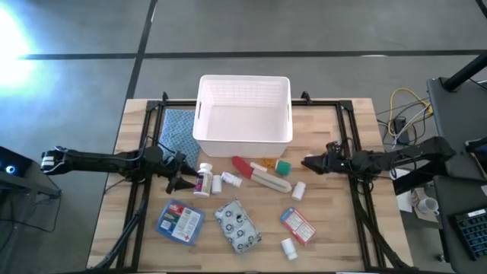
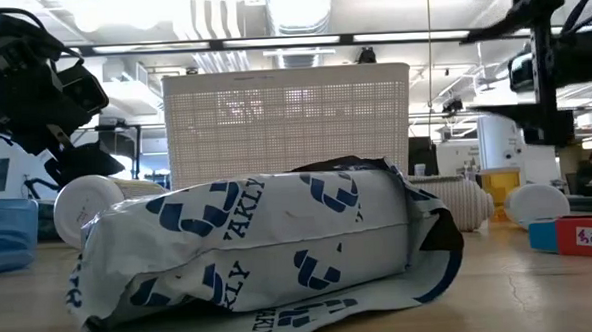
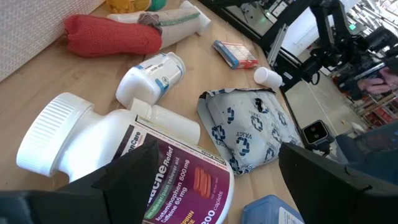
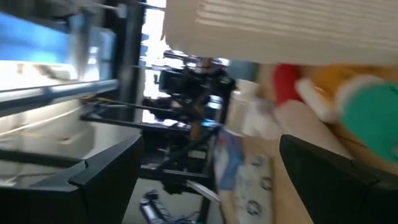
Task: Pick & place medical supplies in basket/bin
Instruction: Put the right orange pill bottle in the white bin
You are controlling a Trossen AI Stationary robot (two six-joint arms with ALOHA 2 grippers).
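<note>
Hiding from overhead, bottle (image 3: 124,168) label print shows between the open left tool (image 3: 205,186).

- The white rectangular plastic basket (image 1: 243,110) looks matt, its walls ribbed with fine slots.
- The pale wooden table top (image 1: 335,236) shows smooth planks with visible grain.
- The white plastic pill bottle with the purple paper label (image 3: 118,168), just ahead of the left gripper (image 3: 211,180), is glossy, with a ridged cap.
- The crinkled grey-white pouch with blue printing (image 3: 252,127), beyond that bottle, looks like soft, creased film.
- The red tube (image 3: 112,36) farther off appears rough and woven.
- The blue checked cloth (image 1: 179,129) is matt fabric.
</note>
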